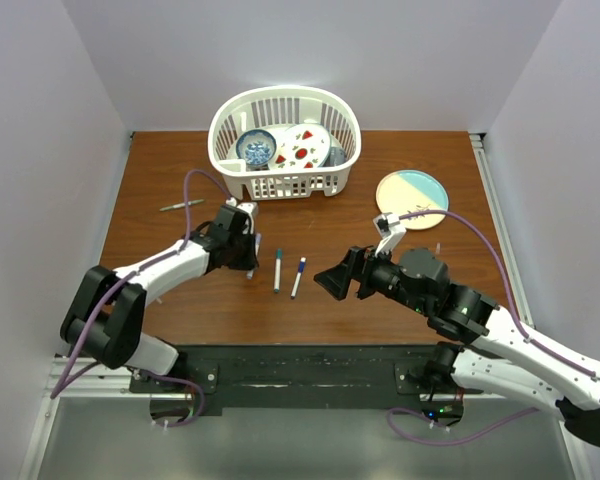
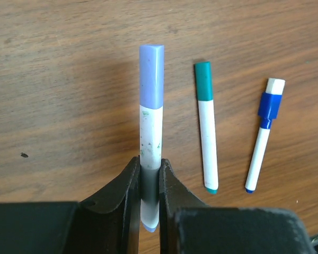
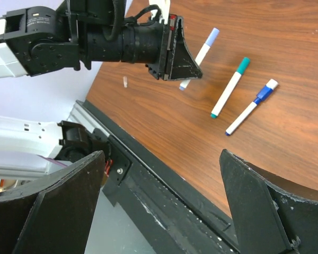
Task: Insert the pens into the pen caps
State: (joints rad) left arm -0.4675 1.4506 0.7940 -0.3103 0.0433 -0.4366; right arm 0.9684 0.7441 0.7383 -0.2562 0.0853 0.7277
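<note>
Capping stage, three views. The left gripper (image 2: 149, 165) is clamped on the lower barrel of the purple pen (image 2: 151, 135), held low over the table (image 2: 53, 79). Its purple cap (image 2: 151, 74) sits on the far end, apparently fully seated. The right gripper (image 3: 161, 159) faces it from the right, jaws wide apart and empty, near the pens but touching none.

Two more pens lie side by side on the table between the grippers: the teal pen (image 2: 206, 132) just beside the held one, and the blue pen (image 2: 261, 145) beyond it. Both appear capped. The grey pen (image 1: 181, 205) lies well apart to the left, near the basket (image 1: 285, 185); whether it carries a cap cannot be told at this size.

Judged step: the purple pen is joined and ready to be set down. The next move calls for the left gripper to lower the pen flat beside the teal pen without knocking it, then part its jaws. The grey pen likely remains; no loose cap for it is visible.
</note>
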